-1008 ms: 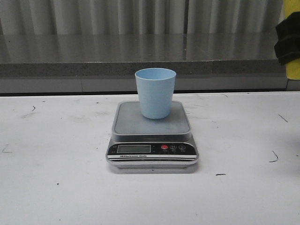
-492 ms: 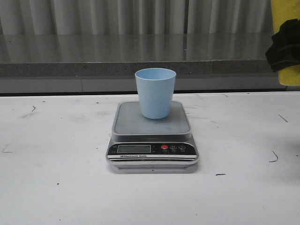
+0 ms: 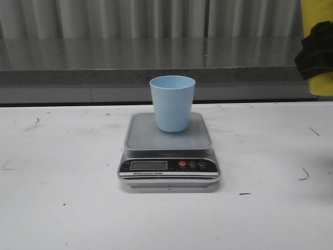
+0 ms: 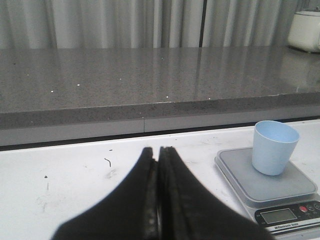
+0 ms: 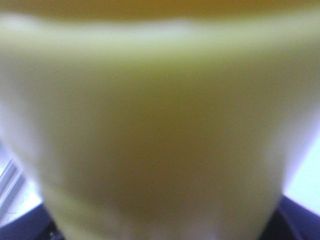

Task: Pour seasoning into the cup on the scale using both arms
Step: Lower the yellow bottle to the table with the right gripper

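Observation:
The pale blue cup (image 3: pixel 173 103) stands upright on the silver-grey scale (image 3: pixel 169 151) at the table's middle; both also show in the left wrist view, the cup (image 4: pixel 273 147) on the scale (image 4: pixel 250 180). My right gripper (image 3: pixel 315 54) is at the far right edge, high above the table, shut on the yellow seasoning bottle (image 3: pixel 314 15), which fills the right wrist view (image 5: pixel 160 120); its nozzle is out of view. My left gripper (image 4: pixel 159 152) is shut and empty, low over the table to the left of the scale, and is not in the front view.
The white table (image 3: pixel 62 182) has small dark marks. A grey counter ledge (image 3: pixel 104 78) and a pale curtain (image 3: pixel 130 18) run along the back. A white appliance (image 4: pixel 306 30) stands at the far right of the counter.
From one second ago to half a second ago my right gripper dipped and came a little left with the yellow bottle. Since then nothing has moved. The cup and scale are still.

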### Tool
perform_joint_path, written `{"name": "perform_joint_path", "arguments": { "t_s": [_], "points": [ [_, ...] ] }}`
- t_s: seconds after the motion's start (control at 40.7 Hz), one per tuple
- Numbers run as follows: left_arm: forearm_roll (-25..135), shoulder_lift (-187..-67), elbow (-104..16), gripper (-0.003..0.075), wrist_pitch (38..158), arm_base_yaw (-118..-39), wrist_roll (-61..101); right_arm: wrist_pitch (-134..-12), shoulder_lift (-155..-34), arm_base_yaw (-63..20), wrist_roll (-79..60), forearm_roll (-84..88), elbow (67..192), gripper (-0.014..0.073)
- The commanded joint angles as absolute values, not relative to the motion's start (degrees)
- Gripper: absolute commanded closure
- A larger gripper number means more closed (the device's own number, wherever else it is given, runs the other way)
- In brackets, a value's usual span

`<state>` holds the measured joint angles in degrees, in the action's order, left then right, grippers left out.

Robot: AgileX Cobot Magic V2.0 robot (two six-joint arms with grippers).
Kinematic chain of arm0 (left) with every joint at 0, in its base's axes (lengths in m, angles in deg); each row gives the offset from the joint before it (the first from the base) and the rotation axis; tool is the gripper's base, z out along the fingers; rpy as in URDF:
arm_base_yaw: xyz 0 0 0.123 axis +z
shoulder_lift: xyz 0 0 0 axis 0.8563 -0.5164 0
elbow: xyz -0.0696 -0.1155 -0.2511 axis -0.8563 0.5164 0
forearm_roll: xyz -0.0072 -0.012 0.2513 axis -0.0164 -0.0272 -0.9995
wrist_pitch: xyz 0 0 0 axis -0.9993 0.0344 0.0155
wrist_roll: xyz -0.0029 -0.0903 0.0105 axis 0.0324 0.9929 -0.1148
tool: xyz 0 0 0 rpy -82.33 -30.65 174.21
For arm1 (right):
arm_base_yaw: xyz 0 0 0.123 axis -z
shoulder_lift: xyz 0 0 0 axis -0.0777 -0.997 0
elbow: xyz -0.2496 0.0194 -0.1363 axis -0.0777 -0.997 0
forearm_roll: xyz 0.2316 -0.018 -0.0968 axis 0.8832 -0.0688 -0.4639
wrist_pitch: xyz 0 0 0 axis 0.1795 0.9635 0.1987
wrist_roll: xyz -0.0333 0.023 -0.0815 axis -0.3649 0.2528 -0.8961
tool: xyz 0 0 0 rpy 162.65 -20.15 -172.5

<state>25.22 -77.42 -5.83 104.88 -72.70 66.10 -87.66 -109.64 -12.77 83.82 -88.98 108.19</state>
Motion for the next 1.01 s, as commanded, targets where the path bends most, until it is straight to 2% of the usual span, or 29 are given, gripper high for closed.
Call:
{"name": "perform_joint_path", "arguments": {
  "t_s": [0.0, 0.541, 0.688, 0.786, 0.983],
  "points": [
    [25.6, -78.0, -7.3, 0.0740, 99.8, -72.7, 66.6, -89.1, -107.3, -12.5, 84.1, -89.6, 110.0, 0.0300],
    [25.6, -78.0, -7.3, 0.0740, 99.8, -72.7, 66.6, -89.5, -107.3, -12.5, 82.6, -85.8, 110.0, 0.0300],
    [25.6, -78.0, -7.3, 0.0740, 99.8, -72.7, 66.6, -90.1, -107.3, -12.5, 68.6, -74.8, 110.0, 0.0300],
    [25.6, -78.0, -7.3, 0.0740, 99.8, -72.7, 66.6, -91.6, -107.3, -12.5, 55.5, -61.0, 109.6, 0.0300],
    [25.6, -78.0, -7.3, 0.0740, 99.8, -72.7, 66.6, -104.0, -107.3, -12.5, 23.2, -28.9, 103.3, 0.0300]
  ]
}}
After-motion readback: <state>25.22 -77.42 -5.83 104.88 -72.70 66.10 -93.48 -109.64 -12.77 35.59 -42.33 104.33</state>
